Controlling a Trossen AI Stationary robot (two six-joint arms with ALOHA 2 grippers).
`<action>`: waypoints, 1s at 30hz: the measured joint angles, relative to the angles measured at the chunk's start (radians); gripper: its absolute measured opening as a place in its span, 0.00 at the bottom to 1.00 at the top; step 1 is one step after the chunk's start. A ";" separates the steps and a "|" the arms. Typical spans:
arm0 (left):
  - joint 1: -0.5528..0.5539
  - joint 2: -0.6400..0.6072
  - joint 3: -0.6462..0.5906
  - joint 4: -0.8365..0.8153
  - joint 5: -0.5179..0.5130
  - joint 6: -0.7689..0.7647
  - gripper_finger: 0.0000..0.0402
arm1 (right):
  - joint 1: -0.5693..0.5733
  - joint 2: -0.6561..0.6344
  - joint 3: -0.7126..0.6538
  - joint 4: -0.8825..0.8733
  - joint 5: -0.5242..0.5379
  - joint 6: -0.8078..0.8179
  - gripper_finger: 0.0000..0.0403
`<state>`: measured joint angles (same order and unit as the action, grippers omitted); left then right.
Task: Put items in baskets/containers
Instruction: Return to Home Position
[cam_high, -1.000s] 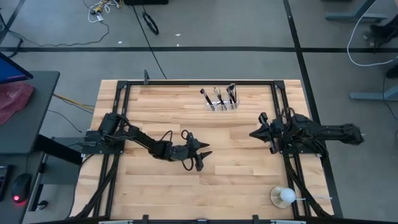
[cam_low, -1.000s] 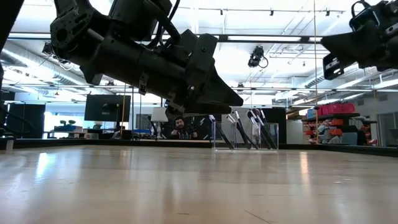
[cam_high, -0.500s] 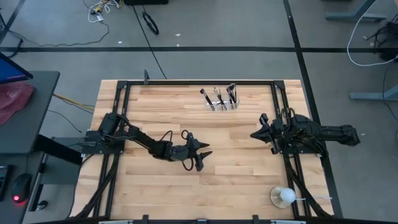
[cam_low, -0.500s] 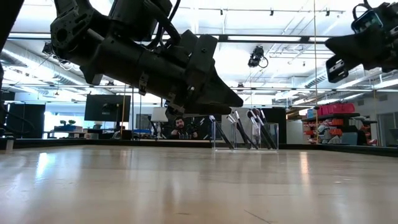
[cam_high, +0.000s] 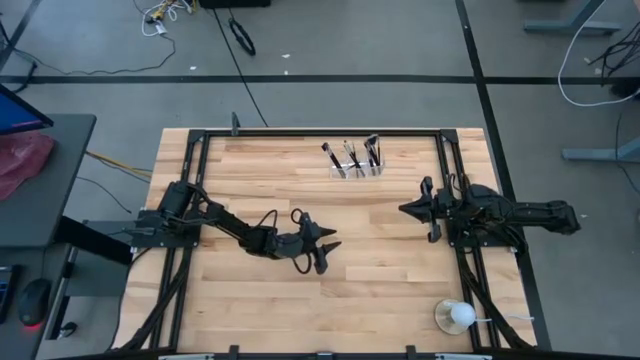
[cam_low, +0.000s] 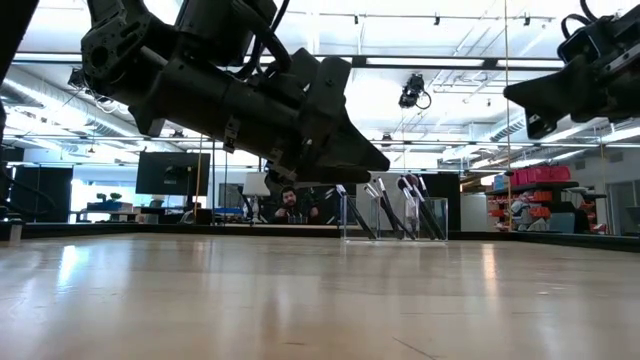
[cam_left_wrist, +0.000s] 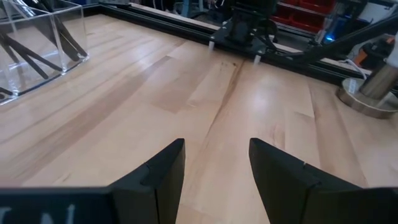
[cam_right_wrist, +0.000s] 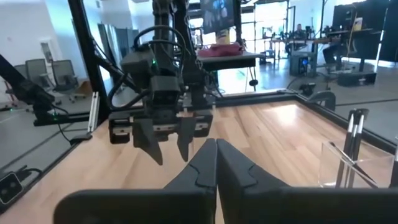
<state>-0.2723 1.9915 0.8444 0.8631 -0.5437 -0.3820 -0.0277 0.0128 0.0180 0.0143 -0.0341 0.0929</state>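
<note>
Both arms are held low and are pointed toward each other.
The left arm is stretched inward, and the left gripper (cam_high: 329, 254) is seen with its fingers (cam_left_wrist: 158, 177) parted. The right arm is folded near its base, and the right gripper (cam_high: 405, 211) is closed, with its fingers (cam_right_wrist: 202, 165) touching.

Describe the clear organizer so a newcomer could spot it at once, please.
On the wooden table, look to the edge at the top of the high view, beyond the open left gripper and shut right gripper. The organizer is the low clear box there, the only thing holding dark brushes, unlike the white ball.
</note>
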 joint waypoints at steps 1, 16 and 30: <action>0.000 0.000 0.000 0.000 -0.002 0.000 0.46 | 0.000 0.004 0.000 0.000 0.000 0.000 0.02; 0.001 0.000 0.000 0.018 -0.017 0.001 0.46 | 0.000 0.007 -0.001 0.001 0.000 0.000 0.03; 0.000 0.000 0.000 0.029 -0.014 0.011 0.46 | 0.068 -0.013 -0.001 0.032 0.000 -0.001 0.03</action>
<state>-0.2722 1.9915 0.8444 0.8922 -0.5572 -0.3711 0.0404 0.0002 0.0166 0.0466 -0.0345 0.0917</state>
